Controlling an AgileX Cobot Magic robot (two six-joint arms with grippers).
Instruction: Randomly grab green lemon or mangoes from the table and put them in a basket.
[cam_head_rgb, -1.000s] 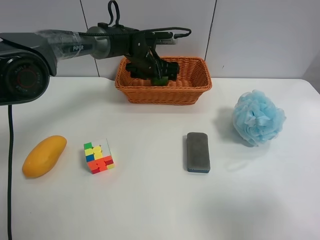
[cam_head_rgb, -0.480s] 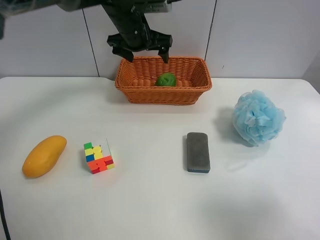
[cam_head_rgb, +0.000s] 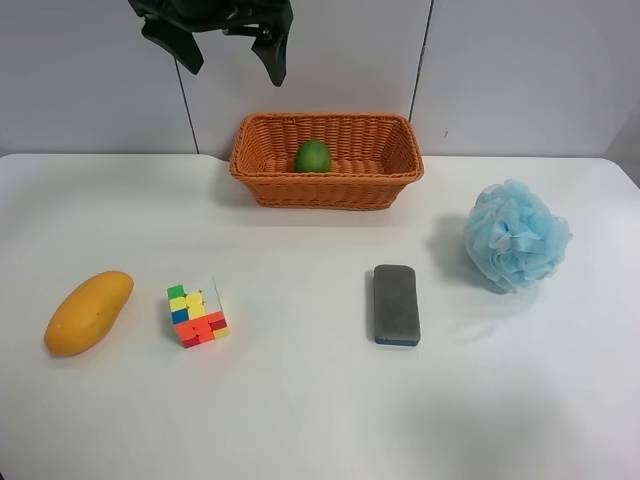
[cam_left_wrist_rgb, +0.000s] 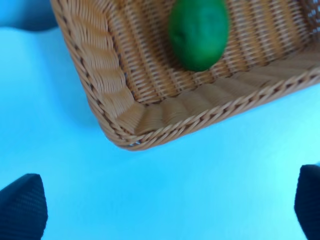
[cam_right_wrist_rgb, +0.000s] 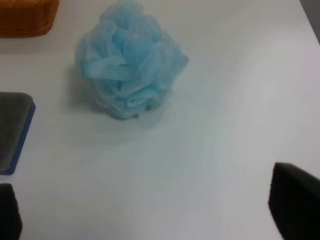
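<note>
You see a glossy green lemon (cam_head_rgb: 313, 156) against the orange-brown weave of the basket (cam_head_rgb: 326, 190), whose wicker runs in ribbed rows. The table (cam_head_rgb: 300, 400) is plain white, though the left wrist view tints it cyan. The mango (cam_head_rgb: 88, 312) is smooth orange-yellow. The puzzle cube (cam_head_rgb: 197, 313) shows green, yellow, blue, red and orange squares. The eraser block (cam_head_rgb: 396, 304) is dark grey with a blue edge. The bath pouf (cam_head_rgb: 516, 235) is pale blue mesh. The left gripper (cam_head_rgb: 228, 40) is black.
</note>
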